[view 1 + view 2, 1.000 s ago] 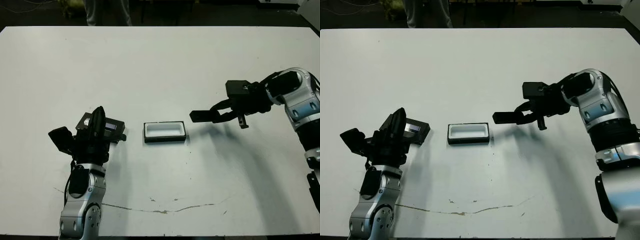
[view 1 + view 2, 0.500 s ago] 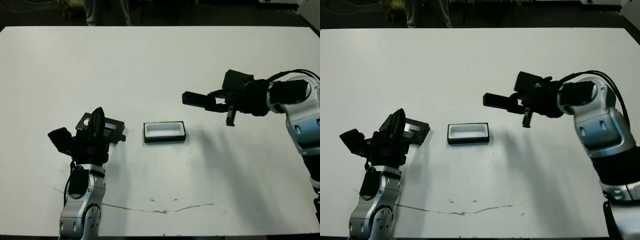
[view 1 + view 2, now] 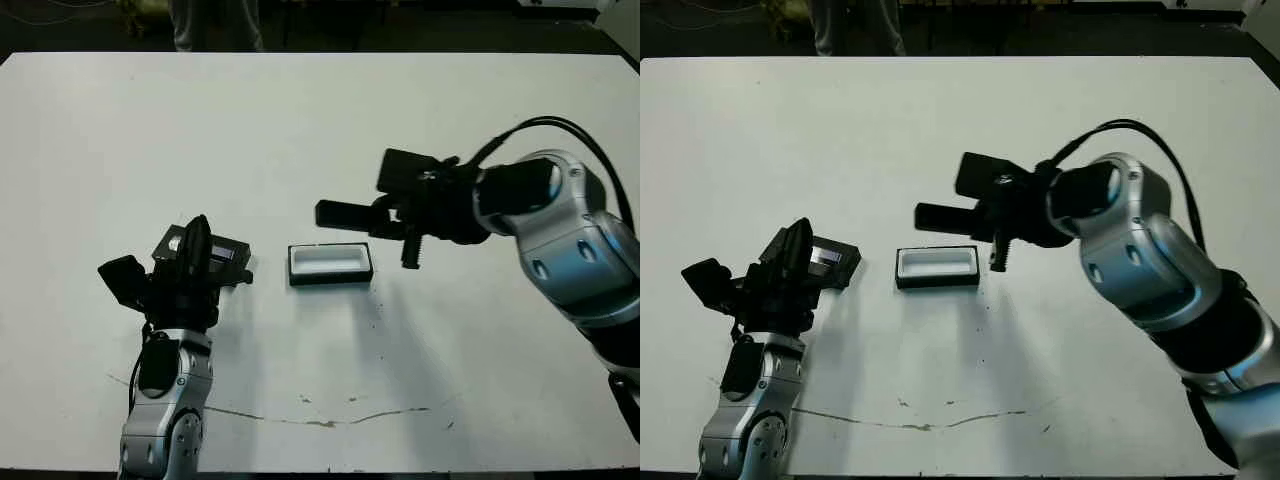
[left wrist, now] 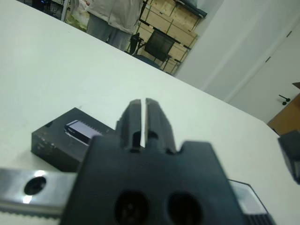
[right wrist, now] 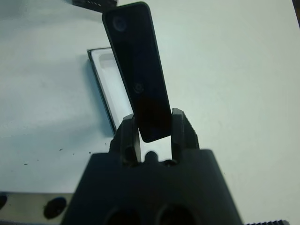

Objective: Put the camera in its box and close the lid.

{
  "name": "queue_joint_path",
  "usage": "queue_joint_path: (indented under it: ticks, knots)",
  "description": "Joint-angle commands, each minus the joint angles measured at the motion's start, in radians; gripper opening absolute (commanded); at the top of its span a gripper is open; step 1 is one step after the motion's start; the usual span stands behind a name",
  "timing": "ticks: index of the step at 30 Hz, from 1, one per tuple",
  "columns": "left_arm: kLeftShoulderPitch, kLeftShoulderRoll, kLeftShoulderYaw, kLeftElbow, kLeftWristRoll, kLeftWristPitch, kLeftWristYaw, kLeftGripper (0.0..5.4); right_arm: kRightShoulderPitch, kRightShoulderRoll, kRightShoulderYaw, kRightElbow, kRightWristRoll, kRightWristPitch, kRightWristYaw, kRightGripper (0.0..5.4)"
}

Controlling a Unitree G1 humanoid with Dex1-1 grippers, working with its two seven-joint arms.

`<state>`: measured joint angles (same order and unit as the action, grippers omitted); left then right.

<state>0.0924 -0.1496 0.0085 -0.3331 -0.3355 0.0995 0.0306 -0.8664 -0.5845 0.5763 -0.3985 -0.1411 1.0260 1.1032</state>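
Observation:
My right gripper (image 3: 388, 215) is shut on the camera (image 3: 345, 214), a slim black bar held level in the air, its free end pointing towards my left. The right wrist view shows the camera (image 5: 138, 70) pinched at one end between the fingers (image 5: 129, 131). The box (image 3: 330, 264), a black tray with white lining, lies open on the table just below and nearer than the camera. The lid (image 3: 222, 256) lies left of the box, partly hidden by my left gripper (image 3: 197, 238). That gripper is shut and empty, hovering over the lid's (image 4: 70, 136) near side.
A person (image 3: 215, 22) stands beyond the table's far edge, with a chair (image 4: 161, 44) and shelves behind. A thin crack line (image 3: 320, 420) runs across the table (image 3: 300, 130) near its front edge. Bare tabletop lies right of the box.
My right arm has swung left with the camera, from right of the box to just over its far side. The left arm, lid and box have not moved.

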Motion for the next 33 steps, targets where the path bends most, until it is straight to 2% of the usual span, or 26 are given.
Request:
queue_joint_path:
  ticks: [1,6,11,17,21,33]
  knots:
    - [0.019,-0.006,0.003,0.007,0.006,0.020,0.013,0.00,-0.017,-0.004,0.042,0.022,0.008,0.013,-0.019,0.35]
    - [0.013,-0.001,-0.004,0.009,0.018,0.023,0.017,0.00,-0.064,-0.007,0.088,0.085,0.013,-0.002,-0.015,0.35]
    - [0.011,-0.003,-0.004,0.012,0.024,0.020,0.013,0.00,-0.093,-0.010,0.088,0.176,0.027,-0.134,0.017,0.35]
    - [0.008,-0.005,-0.003,0.007,0.016,0.028,0.013,0.00,-0.141,0.006,0.131,0.264,0.000,-0.155,0.047,0.35]
    - [0.006,-0.002,-0.004,0.011,0.023,0.021,0.010,0.00,-0.157,0.017,0.150,0.306,-0.017,-0.207,0.062,0.35]
    - [0.009,-0.009,-0.005,0.010,0.019,0.023,0.014,0.00,-0.153,0.051,0.178,0.306,-0.061,-0.189,0.080,0.35]
